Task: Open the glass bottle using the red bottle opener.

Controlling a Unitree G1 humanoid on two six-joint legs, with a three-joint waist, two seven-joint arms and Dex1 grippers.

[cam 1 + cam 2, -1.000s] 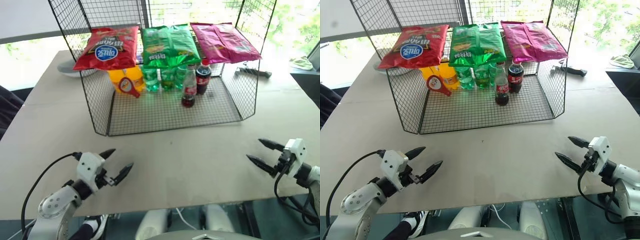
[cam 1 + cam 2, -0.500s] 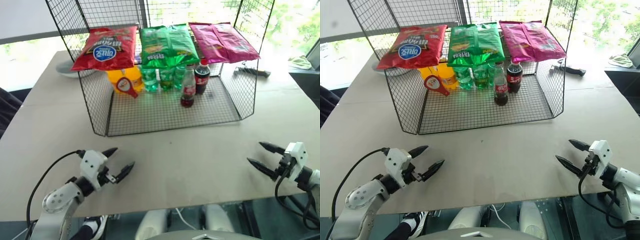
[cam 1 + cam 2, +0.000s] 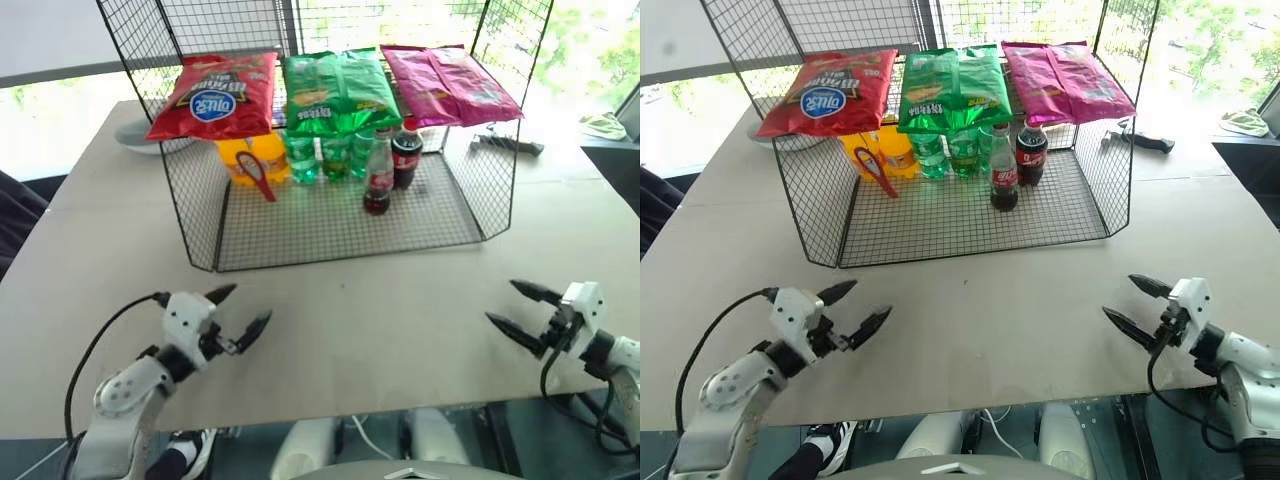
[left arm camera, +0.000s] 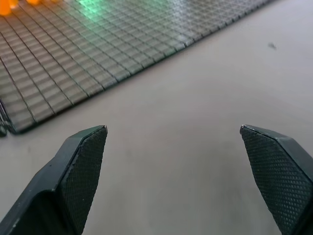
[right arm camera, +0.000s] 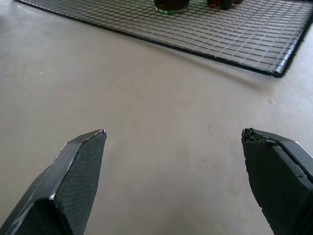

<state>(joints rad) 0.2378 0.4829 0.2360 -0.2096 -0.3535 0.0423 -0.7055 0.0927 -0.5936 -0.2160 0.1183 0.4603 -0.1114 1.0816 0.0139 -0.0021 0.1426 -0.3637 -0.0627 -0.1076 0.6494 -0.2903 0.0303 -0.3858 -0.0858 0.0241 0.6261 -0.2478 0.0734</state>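
The glass bottle (image 3: pixel 377 178), clear with dark liquid low down and a red label, stands upright on the floor of a wire rack (image 3: pixel 330 228), at the middle. The red bottle opener (image 3: pixel 258 173) hangs inside the rack in front of the orange bottles, turned edge-on. My left gripper (image 3: pixel 243 308) hovers open over the table in front of the rack's left corner, empty. My right gripper (image 3: pixel 503 302) is open and empty near the table's front right edge. Both are well short of the rack. The wrist views show each pair of fingers spread wide over bare table.
Red, green and pink chip bags (image 3: pixel 335 88) lie on the rack's upper shelf. Beside the glass bottle stand a plastic cola bottle (image 3: pixel 406 152), green bottles (image 3: pixel 320 155) and two orange ones (image 3: pixel 238 155). A black tool (image 3: pixel 508 144) lies right of the rack.
The red opener has swung from face-on to edge-on. My left gripper has crept forward toward the rack; my right gripper has shifted inward to the left. Both stay open.
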